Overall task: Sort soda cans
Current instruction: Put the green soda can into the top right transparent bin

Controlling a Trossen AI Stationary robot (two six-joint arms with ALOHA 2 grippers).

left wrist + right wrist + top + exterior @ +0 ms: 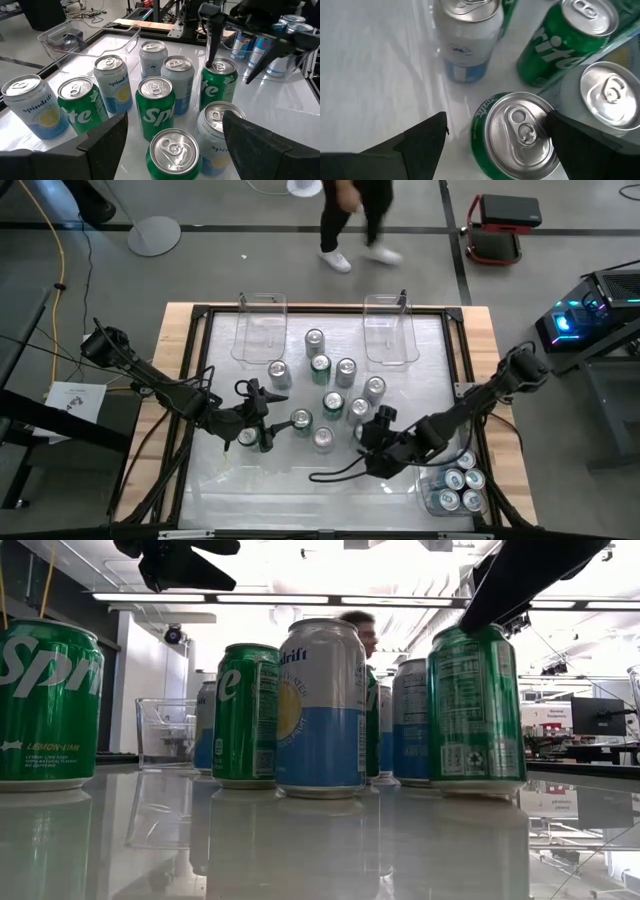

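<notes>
I had my left arm raised and my right arm low over the white table [300, 490], among the standing soda cans [330, 385] clustered at its middle.

My left gripper [258, 438] sat at the cluster's left edge, its fingers spread wide above the cans, with a green Sprite can [173, 155] that stood upright lower down and ahead of them. Neither finger touched it. Just beyond it stood another green Sprite can [155, 107], a blue-and-white Spindrift can [114, 82] and more of the group.

My right gripper [372, 438] was at the cluster's near right corner, also spread wide. Through its wrist camera a green can [516, 135] stood upright between the fingers, the finger [585, 145] on one side close against its rim, the other finger well off it. Nothing was lifted; the low camera showed the cans resting on the tabletop.

Two clear plastic bins [262, 328] stood apart at the far edge of the table. A third bin [455, 485] at the near right corner held several cans with blue sides [463, 479]. A person [350, 215] was walking past on the floor beyond the table.
</notes>
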